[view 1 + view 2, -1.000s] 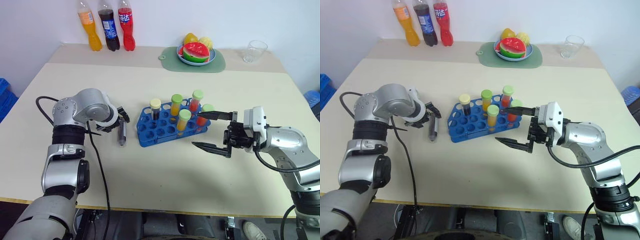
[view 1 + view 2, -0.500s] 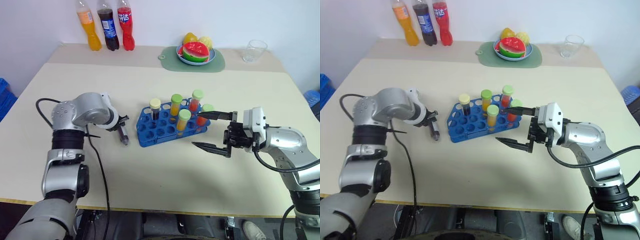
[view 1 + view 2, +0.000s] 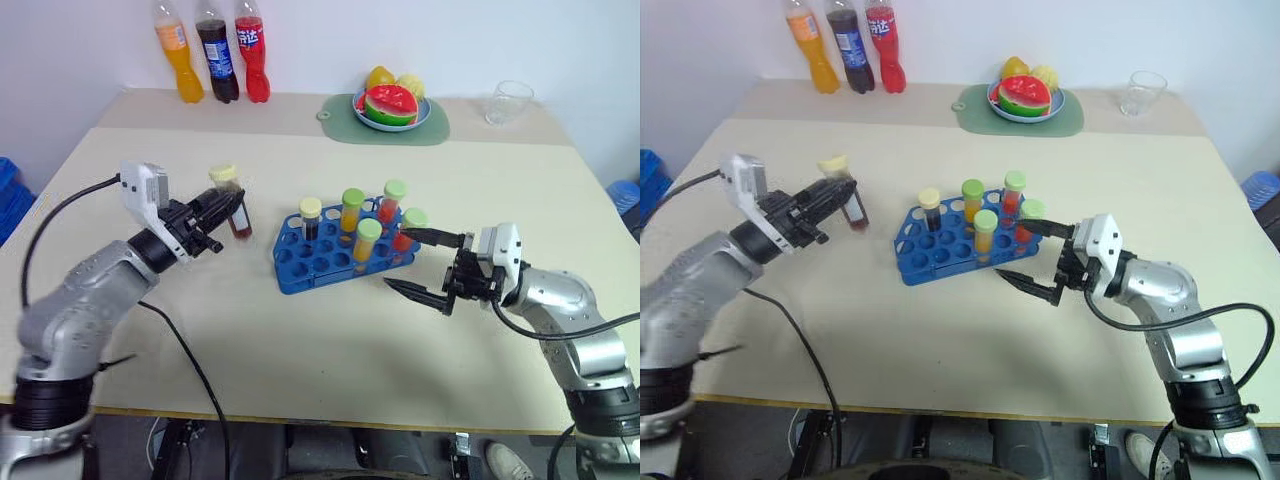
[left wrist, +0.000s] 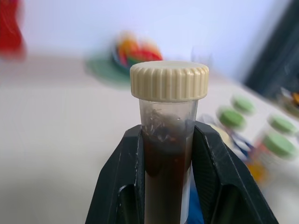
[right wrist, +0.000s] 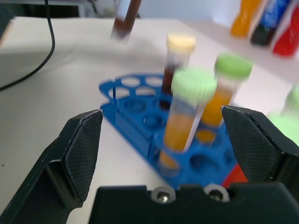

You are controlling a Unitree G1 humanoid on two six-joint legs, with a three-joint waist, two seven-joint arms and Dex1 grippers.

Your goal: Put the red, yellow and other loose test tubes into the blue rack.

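Beside blue rack (image 3: 340,255), left end effector (image 3: 232,202) pinching brown tube (image 3: 232,202), right end effector (image 3: 420,265) spread.

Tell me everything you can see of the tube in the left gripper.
The dark brown tube is clear plastic with a ribbed pale yellow cap, mostly filled with brown liquid. The left gripper is shut on its body below the cap. It is held roughly upright above the table, left of the blue rack, touching nothing else.

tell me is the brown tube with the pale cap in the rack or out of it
Out. The left gripper holds the dark brown tube upright above the table, beside the blue rack.
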